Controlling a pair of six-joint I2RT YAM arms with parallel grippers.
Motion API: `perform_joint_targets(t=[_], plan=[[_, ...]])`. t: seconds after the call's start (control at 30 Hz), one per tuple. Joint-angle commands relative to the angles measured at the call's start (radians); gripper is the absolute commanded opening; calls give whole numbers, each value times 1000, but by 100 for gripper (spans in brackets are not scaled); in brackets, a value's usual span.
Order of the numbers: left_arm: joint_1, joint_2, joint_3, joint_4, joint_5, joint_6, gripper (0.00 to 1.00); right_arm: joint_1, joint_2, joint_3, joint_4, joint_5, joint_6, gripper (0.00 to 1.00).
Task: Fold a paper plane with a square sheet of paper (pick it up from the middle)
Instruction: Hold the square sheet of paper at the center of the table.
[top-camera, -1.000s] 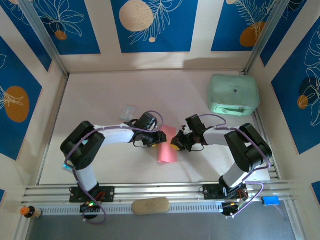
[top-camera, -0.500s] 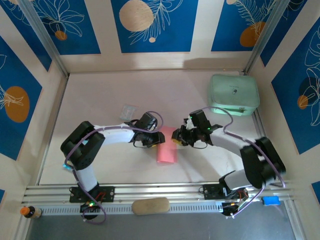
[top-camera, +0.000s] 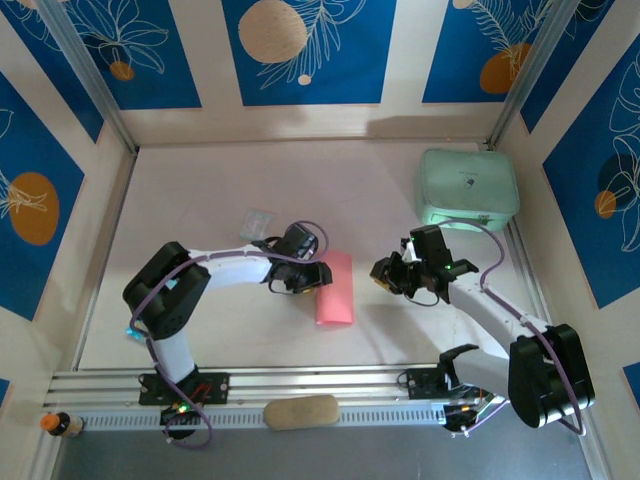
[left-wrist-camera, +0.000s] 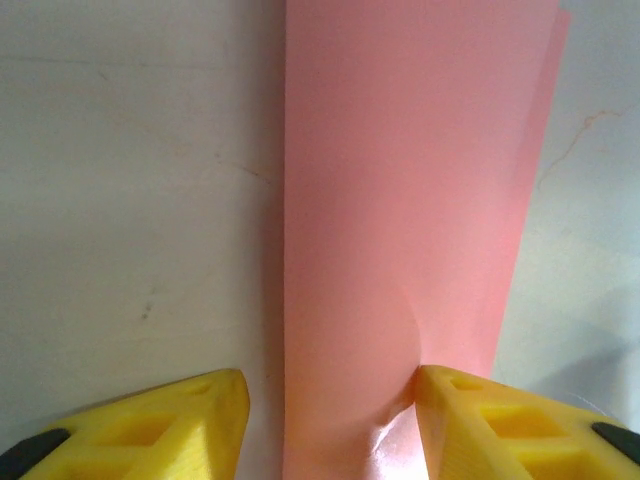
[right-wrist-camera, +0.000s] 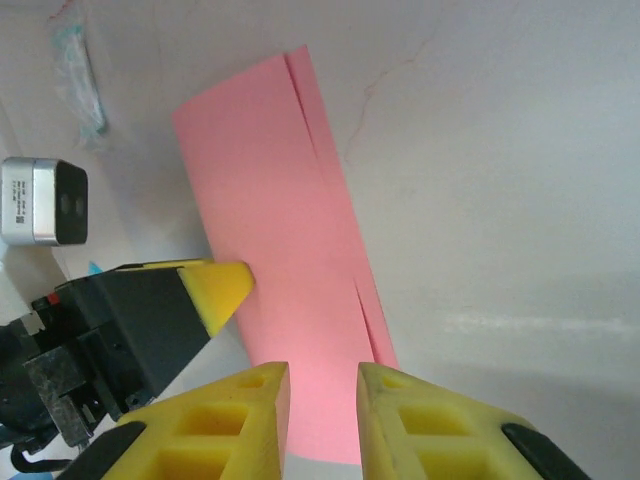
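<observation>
The square sheet of paper (top-camera: 335, 288) is salmon-pink and lies on the table folded in half into a narrow upright strip, not a dart shape. My left gripper (top-camera: 310, 279) is at the strip's left edge, open. In the left wrist view the paper (left-wrist-camera: 400, 200) runs between the wide-apart fingers of the left gripper (left-wrist-camera: 330, 420), and the right fingertip (left-wrist-camera: 470, 410) dents its edge. My right gripper (top-camera: 384, 274) stands apart to the right of the strip, open with nothing between its fingers. The right wrist view has the paper (right-wrist-camera: 280, 270) beyond the right gripper (right-wrist-camera: 323, 400).
A mint-green case (top-camera: 467, 188) sits at the back right. A small clear packet (top-camera: 259, 221) lies behind the left arm. A tan oblong pad (top-camera: 301, 411) rests on the front rail. Walls close in the table on three sides.
My right gripper has drawn back to the right, away from the paper. The folded strip now lies flat and straighter. The left gripper has hardly moved.
</observation>
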Motion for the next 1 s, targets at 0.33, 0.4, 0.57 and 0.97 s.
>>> perform_joint_targets(t=[0.33, 0.4, 0.57, 0.97], plan=[[-8, 85, 49, -126, -81, 57, 52, -4, -7, -23, -25, -23, -30, 24], [-13, 95, 60, -138, -91, 63, 53, -4, -4, -29, -20, -22, -25, 24], [-23, 121, 100, -201, -142, 53, 54, -4, 9, -31, -6, -36, -23, 24], [-36, 171, 154, -290, -215, 39, 56, -4, 29, -31, 0, -47, -27, 24]])
